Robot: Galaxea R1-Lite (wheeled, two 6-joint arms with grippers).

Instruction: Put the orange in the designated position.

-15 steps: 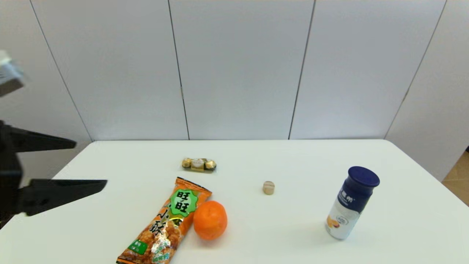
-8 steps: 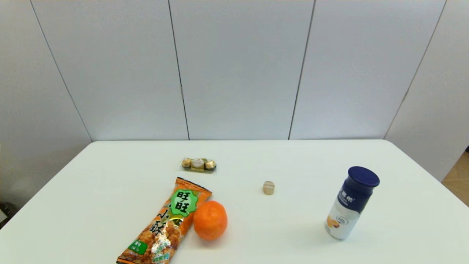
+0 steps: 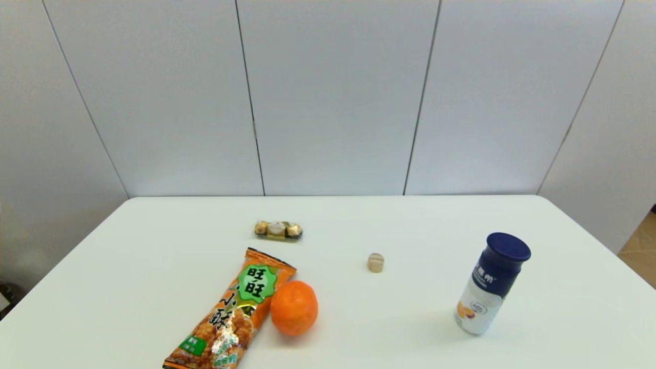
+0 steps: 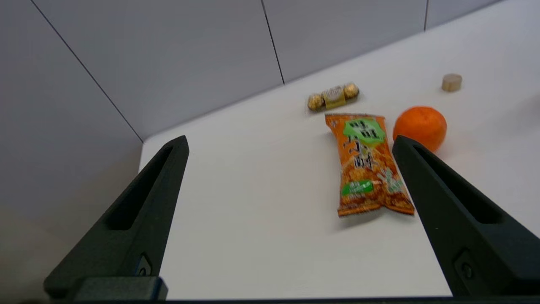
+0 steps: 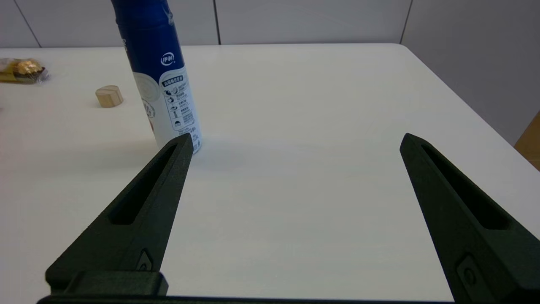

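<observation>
The orange (image 3: 294, 307) is a round, slightly flattened fruit with bright, dimpled matte skin. It sits on the white desk (image 3: 128, 287) near the front edge, touching the right side of a long orange snack bag (image 3: 230, 312). Bare desk lies to its right, between it and the blue-capped bottle (image 3: 491, 283); a small wooden cylinder (image 3: 375, 262) stands beyond. The left claw (image 4: 289, 143) hangs wide open off the desk's left side. The right claw (image 5: 295, 141), also spread wide, hovers well short of the bottle.
</observation>
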